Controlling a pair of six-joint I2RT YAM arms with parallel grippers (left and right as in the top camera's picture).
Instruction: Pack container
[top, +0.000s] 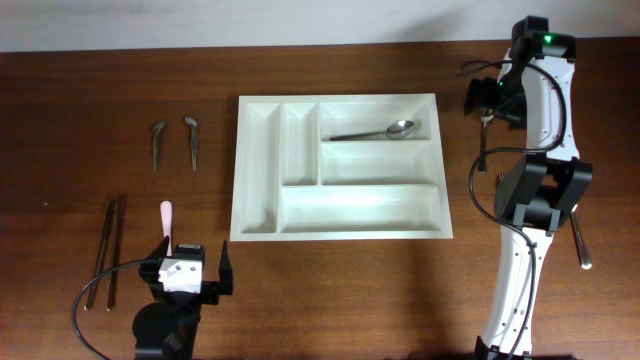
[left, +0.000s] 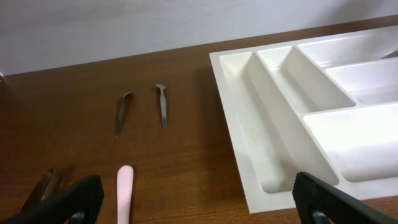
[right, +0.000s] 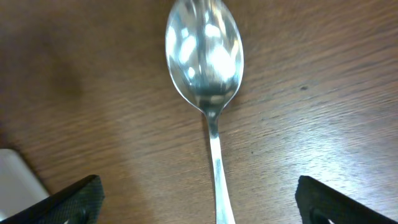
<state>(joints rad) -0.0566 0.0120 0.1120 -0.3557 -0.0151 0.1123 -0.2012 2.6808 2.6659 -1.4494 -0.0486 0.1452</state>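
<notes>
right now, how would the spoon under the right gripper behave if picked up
The spoon looks like polished metal, so probably stiff and slippery. It lies flat on the table, so its thin handle may be hard to get under. Its rounded bowl could let it rock or pivot if pushed.

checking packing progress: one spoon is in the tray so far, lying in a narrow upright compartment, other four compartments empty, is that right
Not quite. The spoon lies in the farthest of the three wide crosswise compartments of the container, not in a narrow upright one. The overhead view shows this. The rest holds: it is the only piece in there, and the other four compartments are empty.
</notes>
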